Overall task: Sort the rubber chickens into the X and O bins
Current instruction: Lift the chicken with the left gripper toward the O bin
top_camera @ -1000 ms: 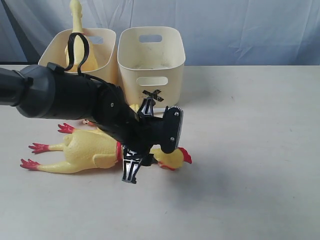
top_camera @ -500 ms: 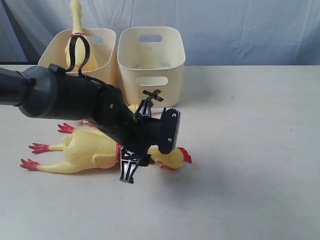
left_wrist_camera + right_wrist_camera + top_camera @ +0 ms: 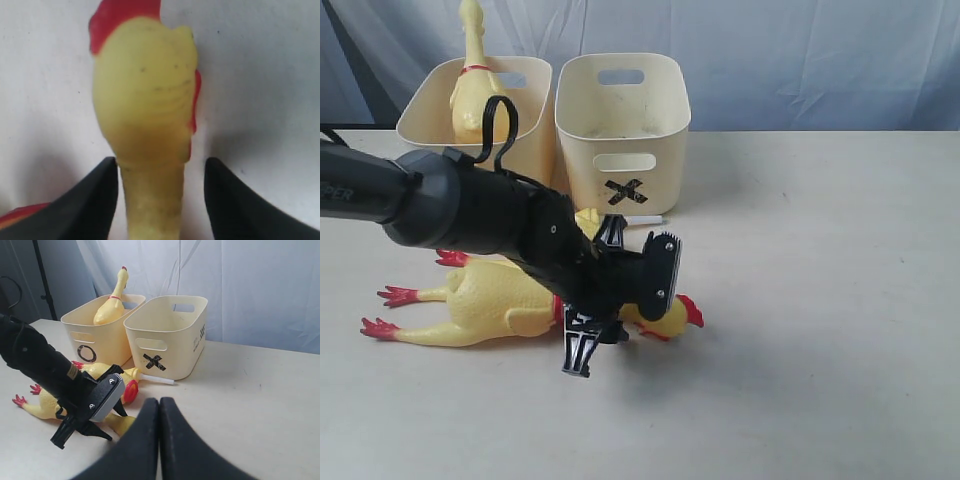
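- Step in hand, as judged: the left gripper [image 3: 592, 296] was set to take the long rubber chicken [image 3: 495, 300] lying on the table [image 3: 840, 300]. A sound grip called for closing squarely on the neck. The fingers needed to be low enough to pass both its sides and to close firmly, since the soft body would likely sag and swing on lifting.
- The lift would need to clear the rims of the X bin [image 3: 623, 130] and the O bin [image 3: 432, 112]. Which bin this bird belonged in could not be told.
- The left gripper's jaws stood wide and held nothing. The chicken's neck ran between them, closer to one finger than the other. Head and red comb lay just beyond the fingertips, with the body behind them.
- Another chicken [image 3: 470, 85] stood in the O bin, well apart from the jaws. A third chicken [image 3: 131, 376] lay just beside them, partly hidden by the arm.
- The right gripper [image 3: 159, 407] was pressed closed and empty, well apart from all the chickens.
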You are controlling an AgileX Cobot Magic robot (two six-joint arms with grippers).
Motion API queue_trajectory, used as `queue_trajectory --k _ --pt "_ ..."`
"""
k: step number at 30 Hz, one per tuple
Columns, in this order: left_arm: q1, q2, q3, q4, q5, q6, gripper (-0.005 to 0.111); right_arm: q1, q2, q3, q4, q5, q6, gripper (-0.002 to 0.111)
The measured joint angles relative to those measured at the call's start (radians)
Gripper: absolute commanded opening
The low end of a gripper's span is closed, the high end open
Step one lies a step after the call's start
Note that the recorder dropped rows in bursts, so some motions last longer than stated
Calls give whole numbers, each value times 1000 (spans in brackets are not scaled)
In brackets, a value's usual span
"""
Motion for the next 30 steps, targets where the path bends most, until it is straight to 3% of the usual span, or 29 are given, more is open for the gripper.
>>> queue_trajectory --k 3,9,18,30 --pt "0 0 0 0 -3 0 26 0 0 0 0 0 0 0" --pt "0 0 0 0 -20 0 1 0 0 0 0 0 0 0" --pt "0 -18 -2 -11 45 -25 0 0 0 0 0 0 0 0" --pt "0 -177 -69 -19 196 -343 0 0 0 0 0 0 0 0"
